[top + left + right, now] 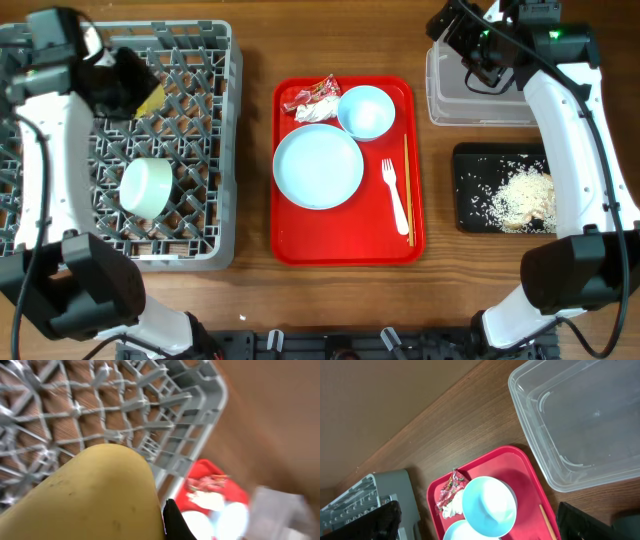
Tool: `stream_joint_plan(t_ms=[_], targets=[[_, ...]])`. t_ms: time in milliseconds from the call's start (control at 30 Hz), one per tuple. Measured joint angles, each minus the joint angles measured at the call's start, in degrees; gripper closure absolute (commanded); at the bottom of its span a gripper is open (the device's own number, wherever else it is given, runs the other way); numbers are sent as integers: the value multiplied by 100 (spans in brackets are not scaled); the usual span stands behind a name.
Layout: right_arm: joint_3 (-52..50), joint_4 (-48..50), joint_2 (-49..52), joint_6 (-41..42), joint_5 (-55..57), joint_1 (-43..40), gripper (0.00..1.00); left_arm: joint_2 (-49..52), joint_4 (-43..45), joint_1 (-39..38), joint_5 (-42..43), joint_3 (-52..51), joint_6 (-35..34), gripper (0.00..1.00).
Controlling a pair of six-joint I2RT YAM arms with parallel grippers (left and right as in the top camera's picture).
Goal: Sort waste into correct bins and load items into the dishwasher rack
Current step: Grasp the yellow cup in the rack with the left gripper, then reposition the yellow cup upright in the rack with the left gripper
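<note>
The yellow cup (152, 100) is up over the back part of the grey rack (205, 240). The left gripper (135, 90) has it pinched tight. In the left wrist view the cup fills the lower left of the picture, with one black finger (175, 522) pressed right beside it. The left arm reaches from the near edge of the table up along the left side of the rack, then bends in over it.

One pale bowl (148, 187) sits in the rack, nearer to me than the cup.

Next to the rack is the red tray (345, 250). On it are the round plate (318, 166) and a second bowl (366, 111), just touching. The red wrapper (315, 93) and the white napkin (312, 113) lie in the far left corner of the tray, beside that bowl. The white fork (396, 195) lies to the right of the plate, and a thin wooden stick (408, 190) lies beside the fork.

To the right of the tray is the clear tub (480, 105). Closer to me is the black tray (470, 160), with the rice scraps (520, 190) in it.

The right arm stretches up along the right side and bends over the clear tub. The right gripper (468, 48) hangs above the tub with its fingers (590, 522) spread wide and not gripping.
</note>
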Motion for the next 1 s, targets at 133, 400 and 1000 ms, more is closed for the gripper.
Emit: stream_joint_plan(t_ms=[133, 400, 1000], targets=[[0, 0, 0, 0, 0, 0, 0, 7, 46, 201, 750, -42, -264, 96], [0, 0, 0, 0, 0, 0, 0, 509, 339, 210, 1508, -157, -745, 96], [0, 0, 0, 0, 0, 0, 0, 1606, 1945, 538, 2614, -173, -1261, 58]])
